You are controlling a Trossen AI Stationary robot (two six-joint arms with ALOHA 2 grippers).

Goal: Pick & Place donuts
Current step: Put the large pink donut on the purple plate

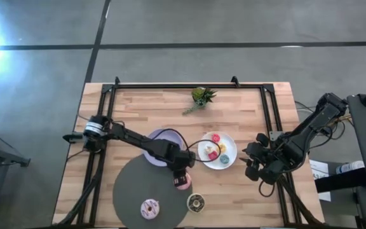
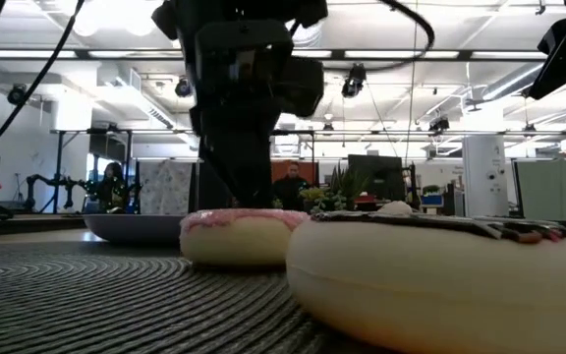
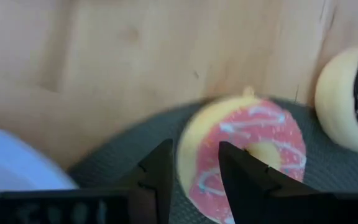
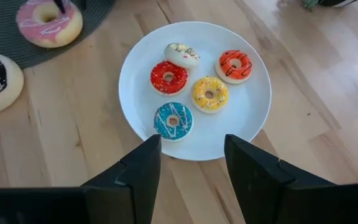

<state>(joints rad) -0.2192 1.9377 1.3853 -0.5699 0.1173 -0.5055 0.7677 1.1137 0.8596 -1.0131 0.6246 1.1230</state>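
The left pincer (image 1: 182, 180) hangs over a pink-iced toy donut with pale squiggles (image 1: 183, 183), which lies at the right edge of the big dark grey woven disc (image 1: 132, 191) on the wooden table (image 1: 246, 197). Its fingers (image 3: 157, 174) stand narrowly apart, one over the donut's near rim, nothing gripped yet. This looks like the approach to a pick: the next move calls for lowering so the fingers straddle one side of the ring, then closing.

The donut lies flat, icing up, hole pointing upward; being round, it has no long axis to align with.

A chocolate-iced donut (image 1: 196, 203) sits just beside the disc, and a purple-white one (image 1: 150, 208) on it. Five small donuts lie on the white plate (image 1: 232, 152); a lilac plate (image 1: 161, 137) stands beyond the disc.

The right pincer (image 4: 191, 162) waits, partly open and empty, near the white plate.
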